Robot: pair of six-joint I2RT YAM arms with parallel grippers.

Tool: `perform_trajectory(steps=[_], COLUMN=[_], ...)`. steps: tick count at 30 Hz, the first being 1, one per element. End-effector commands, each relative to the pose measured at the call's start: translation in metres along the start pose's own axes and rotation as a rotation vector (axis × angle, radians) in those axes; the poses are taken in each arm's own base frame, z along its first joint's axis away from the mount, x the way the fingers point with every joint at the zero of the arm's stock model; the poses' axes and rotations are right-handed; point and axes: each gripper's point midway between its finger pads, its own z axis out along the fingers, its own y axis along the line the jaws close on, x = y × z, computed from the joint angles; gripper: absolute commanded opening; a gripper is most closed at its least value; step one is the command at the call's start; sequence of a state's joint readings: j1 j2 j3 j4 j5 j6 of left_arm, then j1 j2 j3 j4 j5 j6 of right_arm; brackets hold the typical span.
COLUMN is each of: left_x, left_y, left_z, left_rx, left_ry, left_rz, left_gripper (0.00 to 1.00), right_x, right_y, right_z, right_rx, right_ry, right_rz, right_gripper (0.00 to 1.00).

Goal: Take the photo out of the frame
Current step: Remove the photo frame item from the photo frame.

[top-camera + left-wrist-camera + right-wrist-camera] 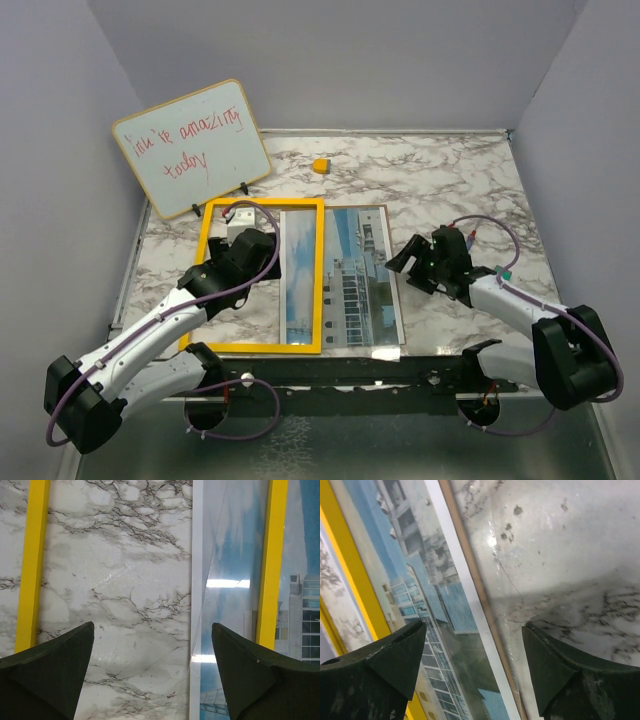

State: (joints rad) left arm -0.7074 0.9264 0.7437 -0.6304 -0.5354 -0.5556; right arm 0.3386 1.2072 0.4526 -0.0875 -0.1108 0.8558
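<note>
The yellow-bordered frame [205,270] lies flat on the marble table, and bare marble shows through its left part. The photo [358,285] of a white building and blue sky lies flat, shifted right, with the frame's right bar [321,275] crossing over it. My left gripper [268,243] is open and empty inside the frame; in the left wrist view it [152,630] straddles the photo's white left edge [197,580]. My right gripper [400,258] is open and empty at the photo's right edge; in the right wrist view it [474,630] straddles the photo's white border [455,555].
A whiteboard [190,148] with red handwriting leans at the back left. A small yellow block [321,165] lies at the back centre. A thin brown edge [470,575] runs along the photo's right side. Grey walls enclose the table on three sides.
</note>
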Motion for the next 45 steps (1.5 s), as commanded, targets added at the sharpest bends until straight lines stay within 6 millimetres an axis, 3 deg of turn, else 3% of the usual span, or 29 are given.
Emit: perform_trajectory(steps=[1,8,15,21,30,32,45], left_x=[0.003,0.004,0.001,0.002,0.004,0.003,0.006], left_y=[-0.003,-0.002,0.001,0.001,0.001,0.001,-0.008], left_z=[0.000,0.002,-0.001,0.001,0.002,0.002,0.003], left_rx=[0.019,0.011,0.004,-0.003,-0.008,-0.009,0.037], left_ry=[0.009,0.011,-0.004,0.002,0.009,0.008,0.026], left_rz=[0.014,0.016,0.006,0.012,0.017,0.017,0.031], left_gripper=[0.99,0.99,0.99,0.99,0.99,0.99,0.99], right_x=[0.023,0.024,0.022,0.018,0.019,0.017,-0.019], right_y=[-0.015,-0.023,-0.015,-0.014,-0.020,-0.020,-0.001], right_z=[0.013,0.018,0.015,0.015,0.021,0.021,-0.006], right_rx=[-0.027,-0.075,-0.167,-0.220,-0.225,-0.226,-0.201], right_ry=[0.070,0.031,0.001,-0.020,0.001,-0.002,-0.090], right_rz=[0.053,0.097,0.126,0.178,0.233,0.233,-0.003], right_gripper=[0.82,0.75,0.68,0.51,0.06,0.01,0.00])
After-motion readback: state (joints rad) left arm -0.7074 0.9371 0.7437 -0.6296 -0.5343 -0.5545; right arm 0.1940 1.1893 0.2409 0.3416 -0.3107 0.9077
